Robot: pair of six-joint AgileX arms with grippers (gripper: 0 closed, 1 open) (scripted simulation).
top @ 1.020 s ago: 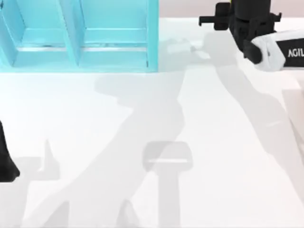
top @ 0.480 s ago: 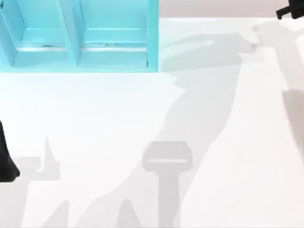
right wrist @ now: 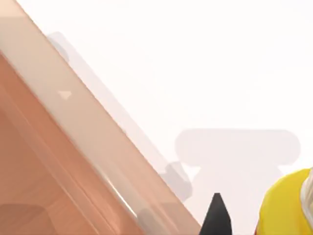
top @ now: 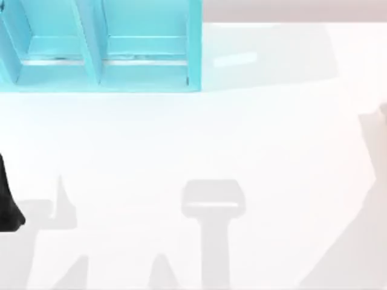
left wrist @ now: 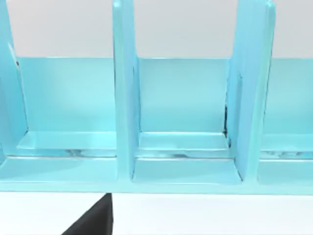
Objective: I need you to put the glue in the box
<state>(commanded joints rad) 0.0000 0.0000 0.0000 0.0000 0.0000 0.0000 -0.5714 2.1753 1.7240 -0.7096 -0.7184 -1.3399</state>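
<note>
Swung away rightward from the table's far right corner, where it stood a second ago, the right arm now casts only a grey shadow (top: 363, 199) along the table's right edge. Blue rack, table and left arm match the earlier frames.

In the right wrist view the right gripper (right wrist: 239, 223) shows one black fingertip (right wrist: 216, 215) just beside the glue (right wrist: 286, 208). The bottle's yellow body sits close under the camera, not on the table. Judgement: the claw is closed on the glue and carrying it, lifted to clear the surface during the move. Nozzle, band and base are out of frame.

The box (top: 103, 45) is brown and open, at the right of the table; a light blue open rack with upright dividers is at the far left. The box is close to where the right arm's shadow lies, but the glue is not yet in it. The glue looks to be on the box's side, so a direct drop by the right arm seems likely.

The left arm (top: 7, 208) is parked at the table's left edge. The left gripper (left wrist: 95, 221) faces the rack compartments, and I cannot tell whether it is open or closed.

The table (top: 181, 139) is plain white, smooth and matte, with soft shadows. The brown box's rim and inside show in the right wrist view. Behind the rack is a pale blank wall.
</note>
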